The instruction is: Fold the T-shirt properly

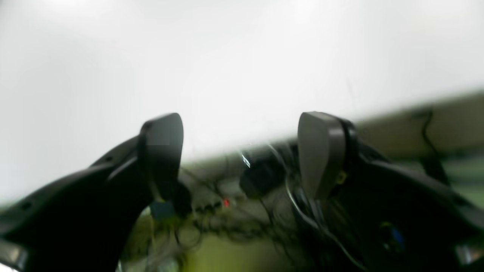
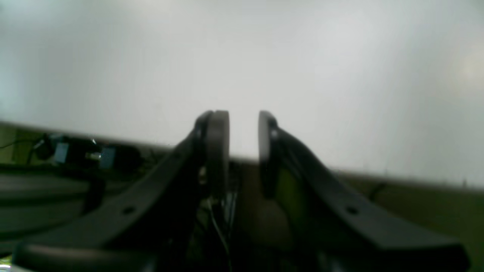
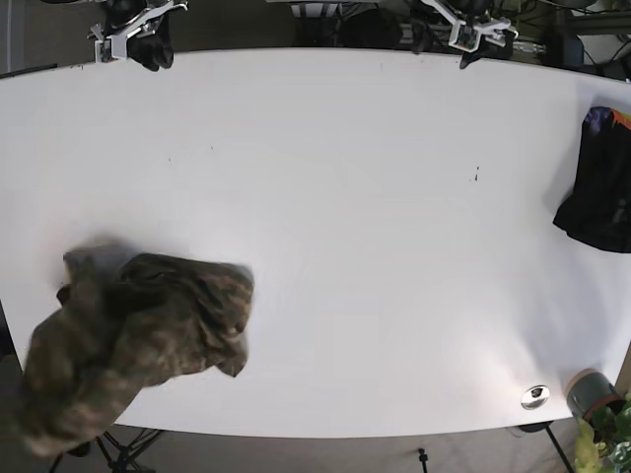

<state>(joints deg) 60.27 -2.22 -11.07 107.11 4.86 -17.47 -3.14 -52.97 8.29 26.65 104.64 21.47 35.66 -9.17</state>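
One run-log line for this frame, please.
left end effector open, empty | right end effector open, empty | camouflage T-shirt crumpled, table edge | folding not started

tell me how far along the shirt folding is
Nothing looks done. The camouflage T-shirt lies crumpled at the white table's corner, part of it hanging over the edge, with no fold visible. Nothing is in hand: the left hand is open and empty, the right hand narrowly open and empty, both near the table's far edge. Left: grasping, spreading flat, and every fold.

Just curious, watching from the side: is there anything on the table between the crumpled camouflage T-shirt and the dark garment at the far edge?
Only bare white table separates the camouflage T-shirt from the dark garment, per the base view.
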